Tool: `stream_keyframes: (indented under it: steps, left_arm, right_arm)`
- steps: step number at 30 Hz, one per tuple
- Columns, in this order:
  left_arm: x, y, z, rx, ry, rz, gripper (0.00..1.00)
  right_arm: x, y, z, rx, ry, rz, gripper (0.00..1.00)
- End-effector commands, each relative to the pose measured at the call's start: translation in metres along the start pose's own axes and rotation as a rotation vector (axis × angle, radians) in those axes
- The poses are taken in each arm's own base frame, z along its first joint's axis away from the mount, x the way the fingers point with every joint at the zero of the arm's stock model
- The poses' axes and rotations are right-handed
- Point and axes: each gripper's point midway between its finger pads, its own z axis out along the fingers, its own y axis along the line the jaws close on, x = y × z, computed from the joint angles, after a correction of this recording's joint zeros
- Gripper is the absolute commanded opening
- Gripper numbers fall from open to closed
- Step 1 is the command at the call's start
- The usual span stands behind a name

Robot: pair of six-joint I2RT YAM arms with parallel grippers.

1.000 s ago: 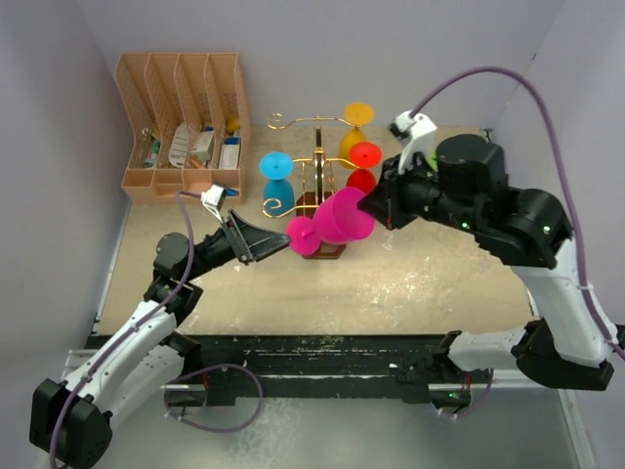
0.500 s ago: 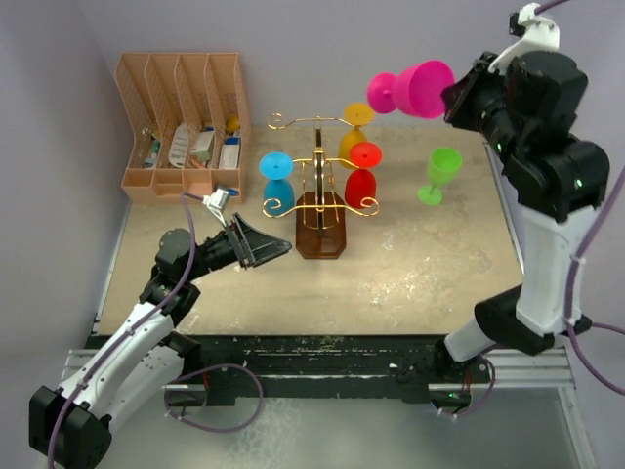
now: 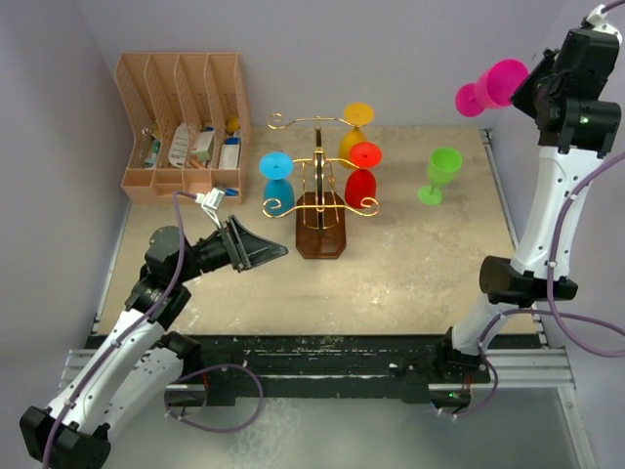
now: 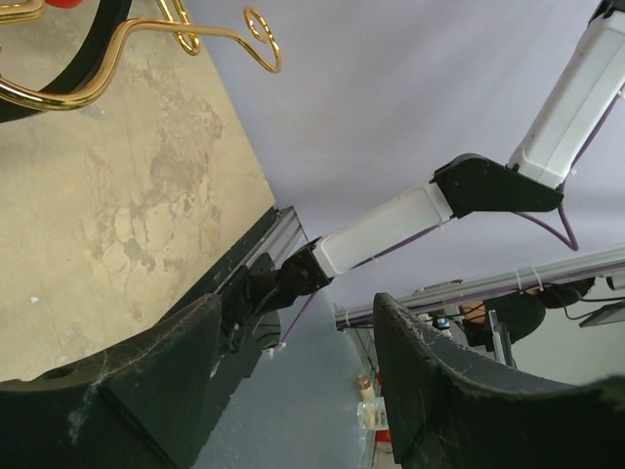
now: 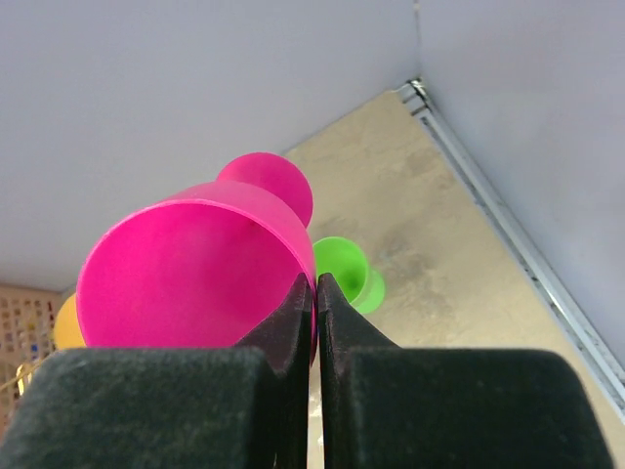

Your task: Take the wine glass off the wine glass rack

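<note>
Already off the wine glass rack and up in the air: the pink wine glass, high over the far right corner of the table, well apart from the gold wire arms. Pinched by its rim in the right gripper, fingers narrowed to a sliver on the thin bowl wall. Lying on its side, long axis roughly level, foot pointing left, open mouth toward the gripper. So straight ahead of the fingers, not below them. To set it down, probably a matter of lowering and tipping the foot downward onto bare table, clear of the green wine glass standing upright just right of the rack.

Left gripper: fingers spread wide, holding nothing, high over the left-middle of the table, aimed level past the rack toward the right arm's side. Much nearer the rack than the right gripper, yet well apart from the pink glass.

Hanging on the rack: blue glass, yellow glass, red glass.

From above: the grip itself hidden behind the wrist. From the right wrist: rim plainly clamped, green glass beyond the pink bowl. From the left wrist: only a scroll-ended arm of the rack at top left, no pink glass at all.
</note>
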Motion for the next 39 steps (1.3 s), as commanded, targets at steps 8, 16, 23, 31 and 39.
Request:
stream_keyframes:
  steps: [8, 16, 23, 31, 39]
  left_arm:
    - [-0.003, -0.02, -0.007, 0.024, 0.011, 0.082, 0.66]
    - [-0.001, -0.022, -0.011, 0.026, 0.008, 0.086, 0.66]
    - [-0.001, -0.026, -0.014, 0.02, 0.01, 0.102, 0.66]
    - [-0.001, -0.017, -0.008, 0.012, 0.016, 0.087, 0.66]
    - [-0.001, -0.007, -0.001, 0.006, 0.022, 0.068, 0.66]
  right_arm:
    - [0.041, -0.053, 0.064, 0.15, 0.128, 0.01, 0.0]
    - [0.077, -0.09, 0.095, 0.264, 0.189, 0.009, 0.0]
    - [0.083, -0.099, 0.1, 0.286, 0.187, 0.019, 0.0]
    - [0.063, -0.097, 0.088, 0.271, 0.139, 0.025, 0.0]
    - [0.055, -0.079, 0.081, 0.175, 0.126, 0.039, 0.0]
